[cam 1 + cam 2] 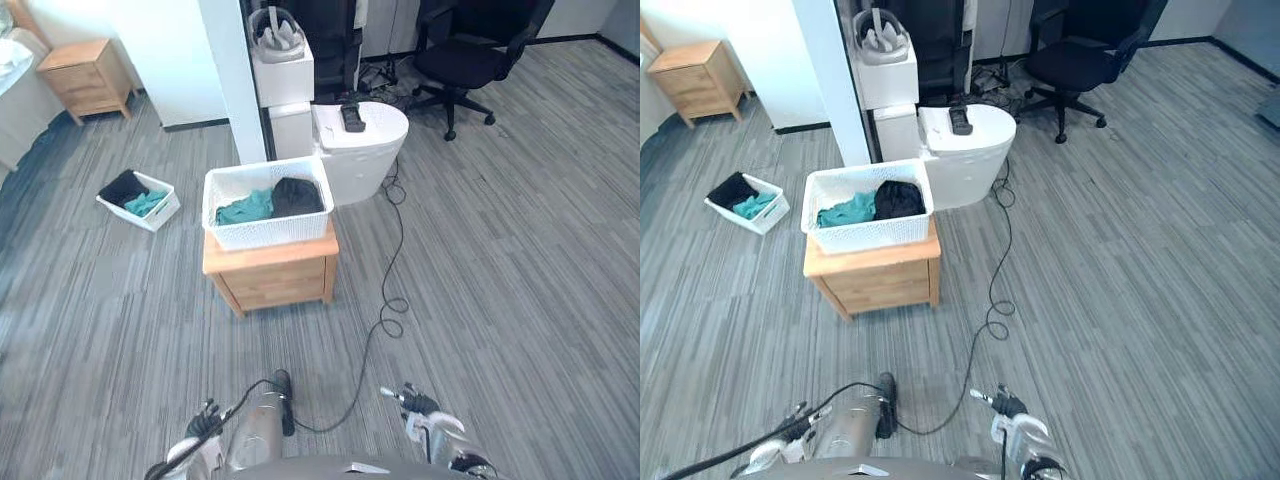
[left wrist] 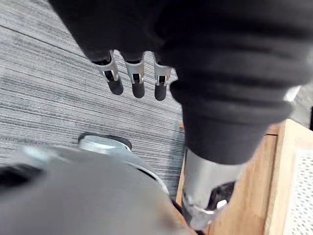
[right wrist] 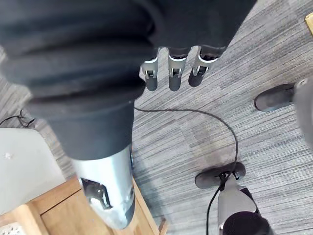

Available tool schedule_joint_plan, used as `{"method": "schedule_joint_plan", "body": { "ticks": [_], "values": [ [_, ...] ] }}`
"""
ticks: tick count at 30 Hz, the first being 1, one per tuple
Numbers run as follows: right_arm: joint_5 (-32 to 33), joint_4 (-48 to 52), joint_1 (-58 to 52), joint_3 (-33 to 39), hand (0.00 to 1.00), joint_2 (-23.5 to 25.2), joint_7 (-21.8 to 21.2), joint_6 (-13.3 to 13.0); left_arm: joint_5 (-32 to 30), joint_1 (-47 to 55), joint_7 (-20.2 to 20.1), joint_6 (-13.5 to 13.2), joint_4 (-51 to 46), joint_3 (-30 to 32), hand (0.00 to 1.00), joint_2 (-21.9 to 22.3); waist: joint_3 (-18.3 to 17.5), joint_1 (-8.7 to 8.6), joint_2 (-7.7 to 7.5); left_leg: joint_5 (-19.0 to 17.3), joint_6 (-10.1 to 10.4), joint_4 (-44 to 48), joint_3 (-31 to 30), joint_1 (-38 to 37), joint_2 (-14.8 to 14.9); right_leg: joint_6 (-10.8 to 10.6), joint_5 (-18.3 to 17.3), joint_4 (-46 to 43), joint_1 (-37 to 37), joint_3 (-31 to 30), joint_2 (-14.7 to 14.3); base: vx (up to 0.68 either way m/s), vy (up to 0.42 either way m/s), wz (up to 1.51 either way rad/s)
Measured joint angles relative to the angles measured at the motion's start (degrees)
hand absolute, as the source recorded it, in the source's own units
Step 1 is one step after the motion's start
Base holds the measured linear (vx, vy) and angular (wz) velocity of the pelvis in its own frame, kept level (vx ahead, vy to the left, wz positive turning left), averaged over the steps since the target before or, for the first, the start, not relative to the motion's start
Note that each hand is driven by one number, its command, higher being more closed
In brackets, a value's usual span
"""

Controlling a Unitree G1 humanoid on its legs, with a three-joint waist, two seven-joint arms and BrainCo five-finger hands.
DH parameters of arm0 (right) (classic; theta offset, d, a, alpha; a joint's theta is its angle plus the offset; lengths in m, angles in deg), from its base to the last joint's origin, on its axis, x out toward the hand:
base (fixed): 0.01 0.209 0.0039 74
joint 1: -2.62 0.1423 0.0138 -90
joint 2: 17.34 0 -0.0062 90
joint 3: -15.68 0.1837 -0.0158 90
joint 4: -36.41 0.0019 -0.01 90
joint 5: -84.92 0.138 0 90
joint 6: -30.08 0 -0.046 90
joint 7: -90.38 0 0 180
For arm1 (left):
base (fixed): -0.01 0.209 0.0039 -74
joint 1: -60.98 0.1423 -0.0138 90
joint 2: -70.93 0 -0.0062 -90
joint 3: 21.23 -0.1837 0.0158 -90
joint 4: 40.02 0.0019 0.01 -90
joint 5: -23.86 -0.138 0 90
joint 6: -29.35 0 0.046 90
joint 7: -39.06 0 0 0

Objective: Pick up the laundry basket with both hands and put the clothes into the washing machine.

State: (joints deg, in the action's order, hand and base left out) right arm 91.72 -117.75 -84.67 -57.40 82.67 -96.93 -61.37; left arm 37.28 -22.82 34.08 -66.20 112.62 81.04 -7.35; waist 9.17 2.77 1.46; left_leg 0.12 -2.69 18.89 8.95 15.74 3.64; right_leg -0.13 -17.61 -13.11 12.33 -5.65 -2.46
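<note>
White laundry basket [image 1: 270,233] sits well ahead of left robot hand [image 2: 137,83] and right robot hand [image 3: 174,74], both relaxed.

The office chair [image 1: 465,55], far right, is cut by the top edge. The black object [image 1: 352,118] on the washing machine [image 1: 365,160] is too small to tell, unlike the garments [image 1: 272,200] in the laundry basket [image 1: 265,235].

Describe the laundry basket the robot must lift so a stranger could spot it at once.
In front of the white pillar stands a low wooden bedside cabinet. The laundry basket sits on top of it, white and perforated, holding a teal garment and a black garment. The smaller white bin with similar clothes lies on the floor to its left.
</note>
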Motion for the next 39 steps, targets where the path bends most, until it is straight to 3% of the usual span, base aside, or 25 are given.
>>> {"method": "schedule_joint_plan", "body": {
  "ticks": [1, 4, 5, 7, 9, 11, 12, 13, 14, 15, 16, 18, 21, 24, 31, 35, 39],
  "values": [
    [0.0, -0.4, -1.8, 0.2, 0.0, 0.5, 0.0, -0.1, -0.1, 0.1, 0.0, 0.1, 1.1, -1.0, 0.0, -1.6, -1.0, 0.07, -2.49, -0.7, -0.6, -2.9, 1.0, -2.6, -2.2, -1.3, -0.5, -9.6, -3.8, 0.2, 1.6, 0.6, 0.227, -0.15],
    [0.6, -2.0, -3.0, 4.2, 0.0, 2.2, -0.3, -0.1, -0.3, -0.9, 0.0, 0.3, 1.3, -3.6, 0.0, -3.8, -0.8, -1.62, -4.53, -1.2, -0.7, -7.5, 0.7, -9.5, -4.6, -10.3, 4.4, -34.5, -13.8, 0.7, 3.5, 0.43, 0.169, 0.17],
    [-0.1, -2.0, -3.1, 5.3, 0.0, 2.1, -0.9, -0.1, -0.3, -1.8, -0.1, 0.4, 1.3, -4.2, 0.0, -3.9, -0.5, -1.56, -4.36, -1.4, -0.9, -9.2, 0.3, -13.1, -5.3, -10.5, 4.5, -39.6, -16.1, 2.0, 4.8, 0.44, 0.139, 0.26],
    [-0.4, -2.1, -3.1, 6.8, 0.0, 2.1, -1.6, -0.1, -0.2, -2.8, -0.1, 0.3, 0.8, -5.1, 0.0, -3.8, -0.2, -1.67, -3.87, -1.4, -0.9, -12.0, -0.5, -17.8, -5.5, -9.6, 4.0, -40.3, -17.2, 5.8, 7.0, 0.35, 0.08, 0.26],
    [-0.5, -2.1, -3.1, 9.3, 0.0, 2.4, -2.2, -0.1, 0.0, -4.2, -0.1, 0.0, -0.3, -4.8, 0.0, -3.7, -0.2, -2.22, -3.63, -2.0, -0.1, -15.5, -2.9, -21.5, -5.0, -6.7, 2.4, -32.8, -18.7, 12.0, 11.1, 0.25, 0.024, 0.49],
    [-0.4, -2.1, -3.3, 11.9, 0.0, 2.6, -2.1, -0.1, 1.6, -5.0, 0.2, -0.2, -1.2, -4.3, 0.0, -3.5, -0.2, -2.31, -3.66, -3.1, 0.6, -15.9, -4.6, -21.7, -4.4, -6.4, 2.7, -20.6, -19.0, 12.3, 12.5, 0.19, -0.084, 0.43],
    [-0.4, -2.2, -3.6, 12.6, 0.0, 2.6, -2.0, 0.1, 2.8, -5.3, 0.7, -0.4, -1.5, -4.0, 0.0, -3.7, -0.4, -2.36, -3.85, -3.8, 1.2, -15.7, -5.2, -21.4, -4.2, -6.4, 5.2, -11.1, -18.4, 11.3, 12.3, 0.17, -0.124, 0.34],
    [-0.3, -2.1, -3.7, 12.6, 0.0, 2.6, -2.0, 0.1, 3.3, -5.2, 0.9, -0.5, -1.5, -3.4, 0.0, -3.9, -0.5, -2.43, -4.16, -4.3, 1.7, -15.4, -5.2, -21.1, -4.3, -6.4, 7.8, -7.2, -18.2, 10.5, 12.4, 0.16, -0.182, 0.19],
    [0.2, -2.0, -4.1, 12.4, 0.0, 2.9, -1.6, 0.2, 4.6, -4.5, 1.4, -0.7, -1.9, -2.3, 0.0, -4.6, -1.2, -2.19, -5.34, -5.1, 2.6, -15.1, -5.3, -20.9, -4.6, -6.4, 14.5, -2.8, -18.2, 9.4, 12.7, 0.2, -0.287, -0.03],
    [0.9, -1.3, -4.3, 10.7, 0.0, 2.7, -0.3, 0.3, 5.6, -3.2, 2.4, -0.7, -3.8, -0.3, 0.0, -4.9, -2.3, -1.97, -6.36, -5.6, 3.6, -15.1, -4.6, -21.1, -4.5, -6.8, 14.8, -0.9, -18.0, 9.5, 12.5, 0.24, -0.338, -0.23],
    [1.3, 0.6, -4.3, 9.8, 0.0, 2.4, 0.3, 0.4, 6.2, -2.6, 2.7, -0.7, -5.3, 0.5, 0.0, -4.6, -2.9, -1.82, -5.55, -5.8, 4.1, -15.1, -4.1, -20.9, -3.6, -7.0, 14.8, 0.0, -18.1, 9.4, 11.7, 0.24, -0.331, -0.47],
    [1.9, 13.5, -4.1, 4.9, 0.0, 0.9, 1.6, 0.1, 8.8, -1.0, 4.0, -1.3, -14.0, 3.0, 0.0, -4.0, -2.9, -2.18, -2.87, -6.1, 5.4, -15.7, -2.4, -20.1, -1.4, -7.6, 15.6, 4.1, -18.6, 9.2, 9.1, 0.17, -0.205, -0.48],
    [1.8, 25.6, -3.6, 3.9, 0.0, -2.0, 3.0, -0.7, 9.9, -0.5, 5.0, -2.7, -22.7, 6.5, 0.0, -3.9, -3.4, -2.55, -1.31, -6.2, 6.4, -16.6, -2.3, -20.0, 0.6, -7.0, 16.4, 6.1, -18.2, 9.2, 6.9, 0.11, -0.147, -0.17],
    [1.8, 33.0, -0.6, 3.2, 0.0, -5.6, 4.3, -2.5, 10.1, -1.9, 5.1, -3.6, -28.2, 9.2, 0.0, -6.4, -3.8, -2.57, -1.53, -6.1, 7.3, -17.5, -1.6, -20.5, 1.9, -6.1, 17.0, 8.0, -17.5, 9.3, 5.3, 0.07, -0.078, -0.11],
    [-0.2, 36.6, 6.8, -6.9, 0.0, -10.4, 3.7, -2.1, 8.6, -10.5, 6.1, -3.0, -29.5, 10.4, 0.0, -17.0, -3.4, -1.56, -2.16, -5.9, 7.4, -16.8, -1.2, -17.5, 1.7, -5.5, 21.3, 14.5, -17.4, 9.4, 5.5, 0.01, -0.003, -0.02],
    [-0.5, 34.2, 17.5, -13.8, 0.0, -10.6, 2.8, -2.1, 4.1, -23.3, 6.3, -2.1, -20.1, 8.1, 0.0, -23.8, -0.1, -0.86, -2.28, -5.1, 7.3, -15.2, -1.5, -13.9, 1.4, -3.6, 24.0, 16.1, -19.5, 9.4, 5.7, -0.1, -0.014, 0.04],
    [-0.3, 20.7, 32.5, -18.3, 0.0, -10.8, 2.4, -1.8, -1.5, -37.5, 6.3, 0.2, -7.5, 4.5, 0.0, -26.8, 4.8, -0.23, -2.84, -3.6, 7.2, -14.4, -1.7, -9.9, 1.1, -3.0, 26.4, 16.6, -22.8, 9.2, 6.1, -0.15, -0.042, 0.04]
  ]
}}
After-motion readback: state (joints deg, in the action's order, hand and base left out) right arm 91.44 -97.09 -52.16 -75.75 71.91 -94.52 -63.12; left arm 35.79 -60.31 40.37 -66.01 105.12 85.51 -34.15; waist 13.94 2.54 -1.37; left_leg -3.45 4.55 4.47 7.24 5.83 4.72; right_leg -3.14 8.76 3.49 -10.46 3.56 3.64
